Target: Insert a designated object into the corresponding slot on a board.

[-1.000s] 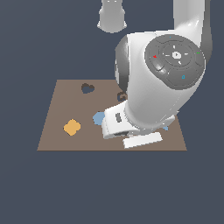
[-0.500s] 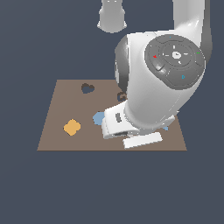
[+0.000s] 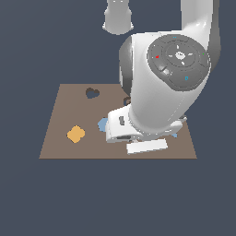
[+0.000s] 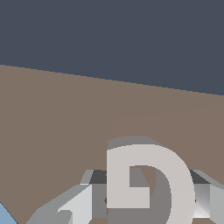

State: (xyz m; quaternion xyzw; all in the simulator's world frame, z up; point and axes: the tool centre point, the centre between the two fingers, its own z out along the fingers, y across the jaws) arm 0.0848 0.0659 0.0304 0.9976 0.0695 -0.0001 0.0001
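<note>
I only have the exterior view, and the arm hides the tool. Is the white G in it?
Observer: Yes. In the wrist view the white G sits between the tool's fingers, which touch both its sides.
Operator: Is the slot under it?
Observer: No cut-out shows there, only plain brown board.
Operator: Anything close by?
Observer: A blue piece shows at the picture's edge, apart from the G.

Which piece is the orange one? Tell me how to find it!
Start at the flat brown board under the big white robot arm. On the side toward the exterior view's left, nearer the front edge than the dark heart-shaped hole, lies the orange piece. It is the only orange thing; the nearby pieces are blue or white.
</note>
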